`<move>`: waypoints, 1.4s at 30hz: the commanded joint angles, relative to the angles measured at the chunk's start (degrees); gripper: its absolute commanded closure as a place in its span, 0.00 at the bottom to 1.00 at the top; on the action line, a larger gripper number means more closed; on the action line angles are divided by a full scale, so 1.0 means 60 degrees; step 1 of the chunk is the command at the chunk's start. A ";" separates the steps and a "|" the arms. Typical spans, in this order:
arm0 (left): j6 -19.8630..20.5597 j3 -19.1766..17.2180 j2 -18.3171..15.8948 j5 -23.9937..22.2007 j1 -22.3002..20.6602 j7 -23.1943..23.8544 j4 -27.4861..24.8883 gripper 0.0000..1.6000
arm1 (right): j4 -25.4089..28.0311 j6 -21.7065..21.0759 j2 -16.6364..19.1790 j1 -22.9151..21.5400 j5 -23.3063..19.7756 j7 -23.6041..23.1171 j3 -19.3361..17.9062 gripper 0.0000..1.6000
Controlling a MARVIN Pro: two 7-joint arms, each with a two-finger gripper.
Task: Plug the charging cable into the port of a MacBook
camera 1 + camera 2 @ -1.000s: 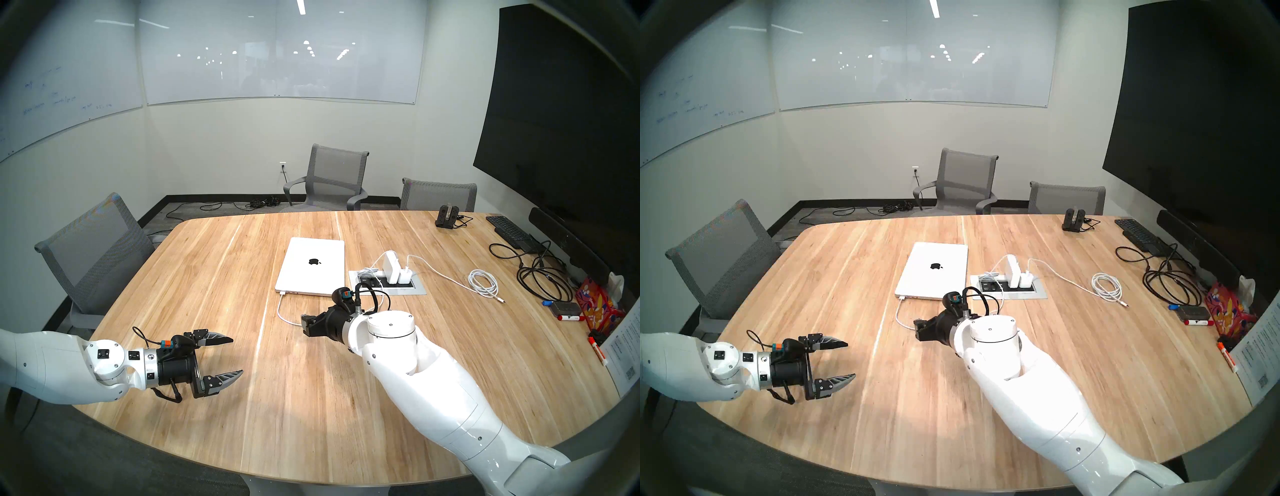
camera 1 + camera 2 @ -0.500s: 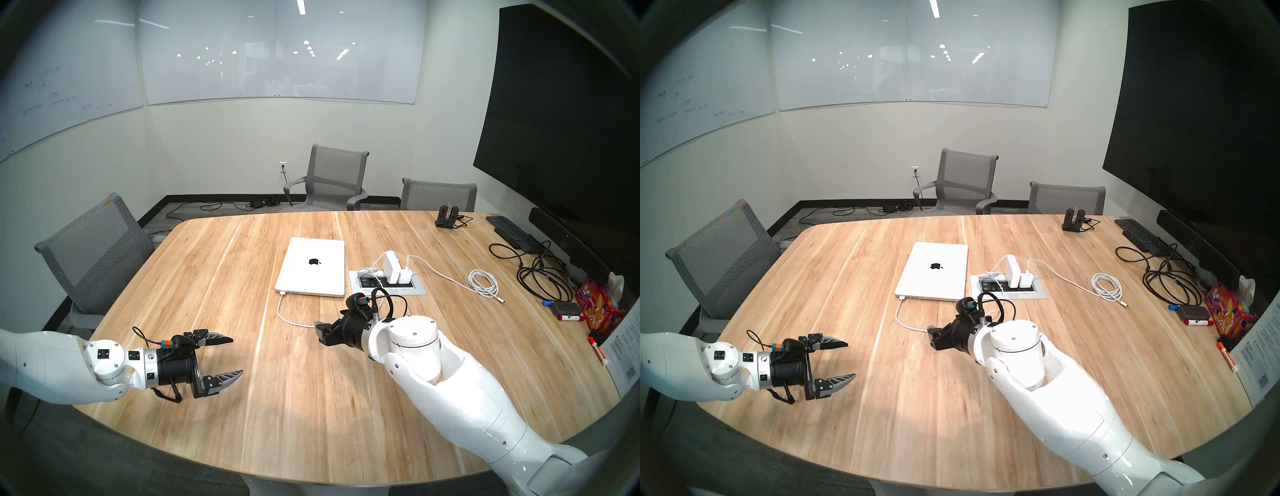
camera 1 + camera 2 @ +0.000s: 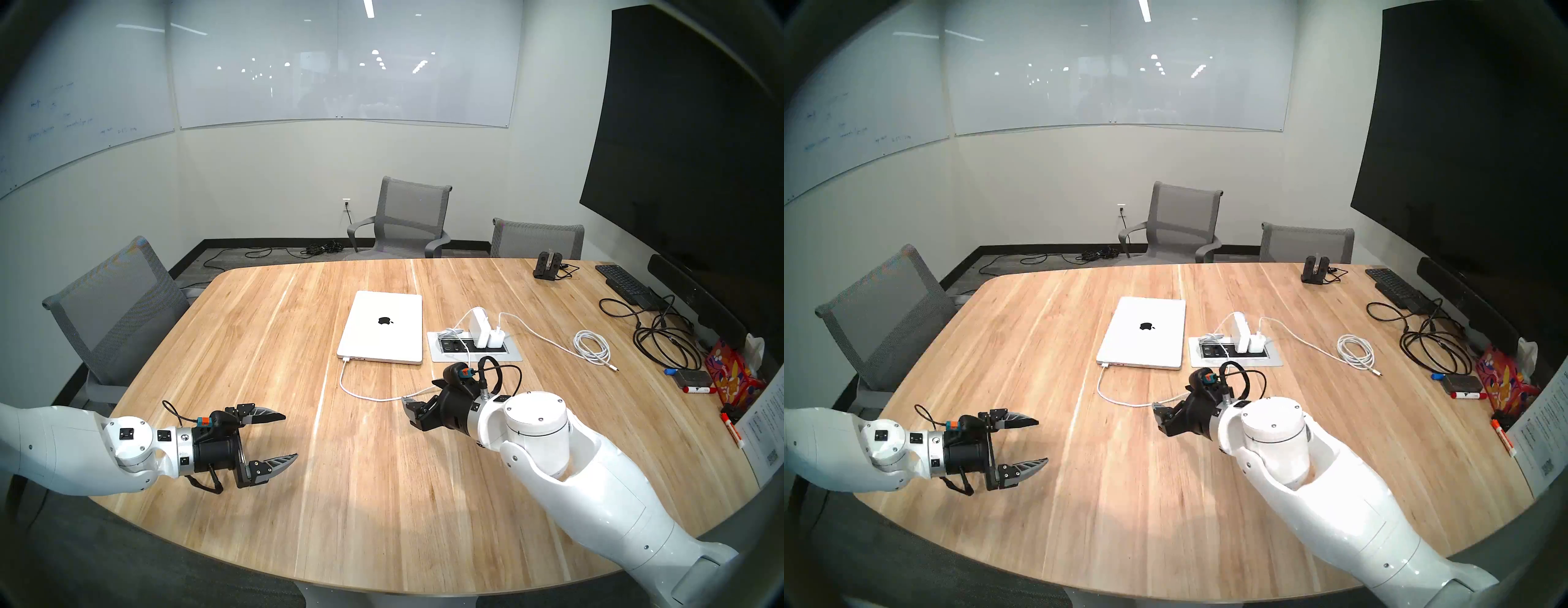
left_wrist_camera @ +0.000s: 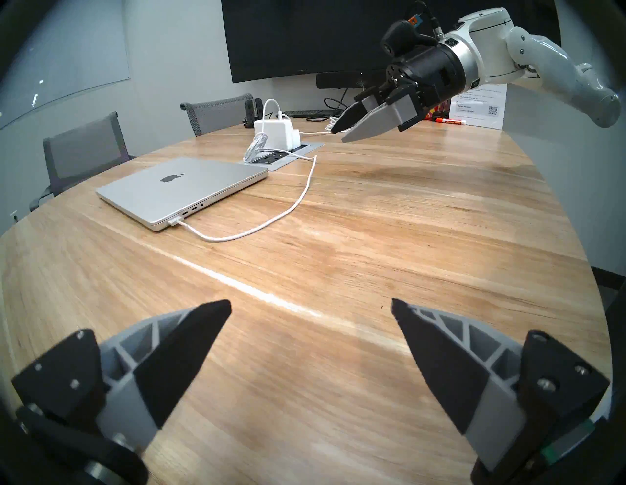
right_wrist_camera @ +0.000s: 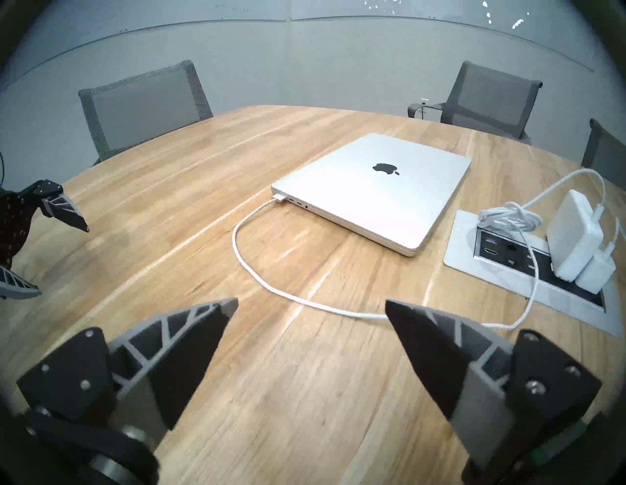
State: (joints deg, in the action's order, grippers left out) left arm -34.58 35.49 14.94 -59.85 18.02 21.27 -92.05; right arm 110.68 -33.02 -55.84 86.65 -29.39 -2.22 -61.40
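1. The power box (image 5: 464,250) sunk in the table (image 3: 382,488) holds a big brick (image 5: 572,237) and a small adapter (image 5: 598,272), both plugged in.
2. The cable (image 5: 244,267) runs from the brick in a loop to the MacBook (image 3: 384,327), its connector seated at the near left corner, as far as I can tell.
3. The right gripper (image 5: 311,306) hangs above the table, jaws spread wide, holding nothing; the cable passes beneath one finger.
4. The left gripper (image 3: 290,437) hovers spread and empty, well apart from the MacBook.

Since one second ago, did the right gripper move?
Yes. The right gripper has moved rightward in the head view, away from the cable loop, toward the outlet panel.
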 commanded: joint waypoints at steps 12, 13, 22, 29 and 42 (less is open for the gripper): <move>-0.0017 -0.0069 0.0008 -0.0002 -0.0074 -0.0008 0.0000 0.00 | 0.0279 0.2207 0.1527 0.1057 0.0678 -0.0922 -0.0463 0.00; -0.0017 -0.0069 0.0008 -0.0002 -0.0074 -0.0008 0.0000 0.00 | 0.0258 0.2305 0.1572 0.1107 0.0704 -0.0945 -0.0495 0.00; -0.0017 -0.0070 0.0008 -0.0001 -0.0073 -0.0008 0.0000 0.00 | 0.0181 0.3035 0.1971 0.1636 0.0807 -0.1166 -0.0826 0.00; -0.0017 -0.0071 0.0007 -0.0001 -0.0073 -0.0008 0.0000 0.00 | 0.0039 0.3611 0.2052 0.1662 0.1153 -0.1426 -0.0780 0.00; -0.0017 -0.0070 0.0008 -0.0001 -0.0073 -0.0008 0.0000 0.00 | -0.0135 0.4418 0.2401 0.2016 0.1723 -0.1568 -0.0930 0.00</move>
State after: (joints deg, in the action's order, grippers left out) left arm -34.58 35.49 14.94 -59.85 18.02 21.27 -92.05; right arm 109.64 -10.58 -42.96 97.66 -20.40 -11.77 -66.12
